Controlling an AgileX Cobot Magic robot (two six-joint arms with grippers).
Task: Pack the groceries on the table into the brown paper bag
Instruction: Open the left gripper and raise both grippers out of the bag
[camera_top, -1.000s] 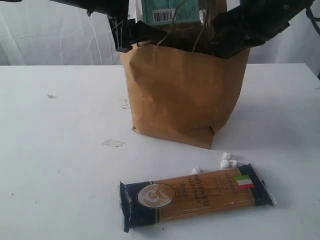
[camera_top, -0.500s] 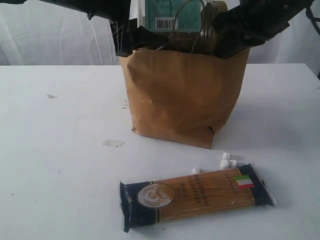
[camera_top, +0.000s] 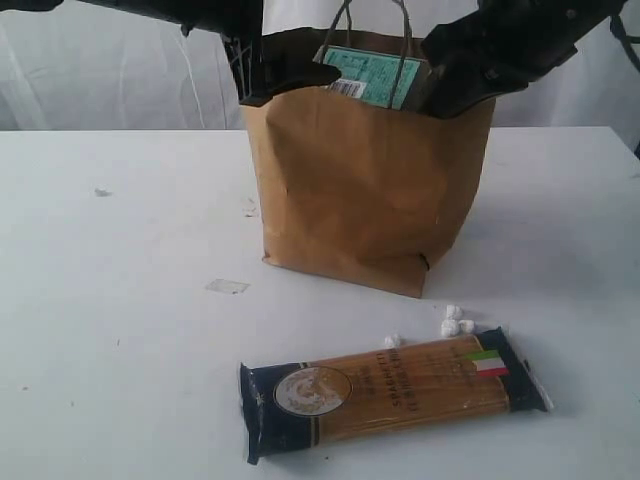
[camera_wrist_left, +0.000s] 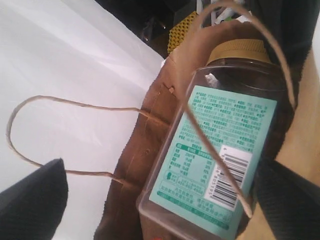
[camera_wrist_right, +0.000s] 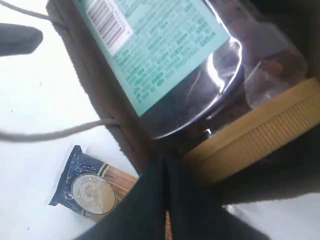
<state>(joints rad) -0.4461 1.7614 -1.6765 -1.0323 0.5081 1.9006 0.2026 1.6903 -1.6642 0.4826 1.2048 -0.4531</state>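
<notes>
The jar (camera_top: 372, 78) has sunk, tilted, into the brown paper bag (camera_top: 365, 190). The left tool (camera_wrist_left: 160, 192) gapes empty; the right tool (camera_wrist_right: 166, 197) is closed on the bag rim. The right wrist view, unlike the left, shows the spaghetti pack (camera_wrist_right: 95, 192).

The brown bag (camera_top: 365, 200) stands upright on the white table (camera_top: 120, 330), with a gold-lidded clear jar (camera_top: 375, 75) bearing a teal label tilted in its open mouth, while the navy-ended spaghetti pack (camera_top: 390, 390) lies flat in front, apart from it.

Teal-labelled jar (camera_top: 372, 76) aslant in brown paper bag (camera_top: 360, 190); spaghetti pack (camera_top: 400, 390) flat on table (camera_top: 120, 300).
</notes>
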